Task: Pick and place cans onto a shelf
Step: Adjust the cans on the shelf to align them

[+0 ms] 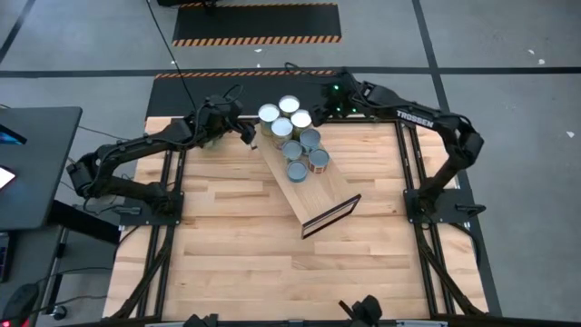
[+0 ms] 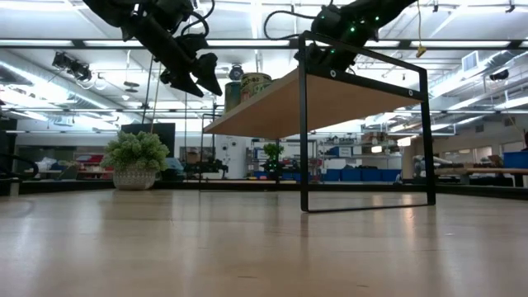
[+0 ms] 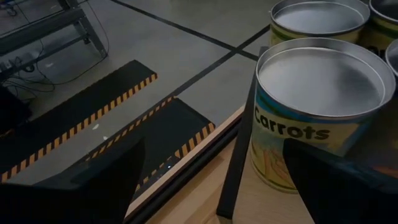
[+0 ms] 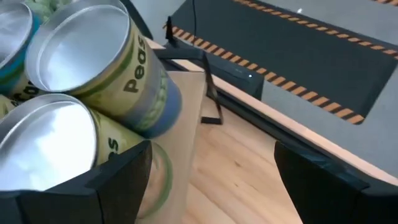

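Note:
Several cans (image 1: 291, 136) with silvery tops stand close together on the far end of the light-wood shelf (image 1: 318, 195), which lies slantwise across the table on a dark frame (image 2: 363, 132). My left gripper (image 1: 247, 134) is open just left of the cans. In the left wrist view (image 3: 211, 186) a can labelled Carrots (image 3: 317, 106) stands on the shelf's end ahead of its fingers. My right gripper (image 1: 331, 104) is open at the cans' far right. In the right wrist view (image 4: 211, 180) the Peas cans (image 4: 99, 68) lie beside one finger. I see no touch.
A green plant ball in a pale pot (image 2: 136, 161) stands at the table's far left edge. Black mats with striped edges (image 1: 254, 23) lie on the floor beyond the table. The near half of the tabletop (image 1: 290, 272) is bare wood.

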Controlling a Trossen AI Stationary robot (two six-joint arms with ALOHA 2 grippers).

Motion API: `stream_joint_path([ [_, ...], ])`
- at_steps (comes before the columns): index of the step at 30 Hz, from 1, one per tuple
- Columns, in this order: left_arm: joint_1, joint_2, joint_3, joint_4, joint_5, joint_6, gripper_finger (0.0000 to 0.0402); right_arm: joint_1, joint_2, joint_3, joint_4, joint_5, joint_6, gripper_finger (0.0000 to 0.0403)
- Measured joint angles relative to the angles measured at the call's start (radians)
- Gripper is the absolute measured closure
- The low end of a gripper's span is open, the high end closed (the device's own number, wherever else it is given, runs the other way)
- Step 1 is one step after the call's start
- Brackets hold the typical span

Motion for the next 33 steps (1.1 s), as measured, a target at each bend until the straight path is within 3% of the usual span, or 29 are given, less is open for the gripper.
stream_joint_path([
  [25,0.0,-0.001,0.0,0.001,0.0,0.003,0.0013,0.024,0.019,0.018,0.044,-0.063,-0.001,0.0057],
  [33,0.0,-0.001,0.0,0.0,0.0,-0.004,0.0013,0.019,0.019,0.018,0.094,0.097,-0.012,0.0057],
])
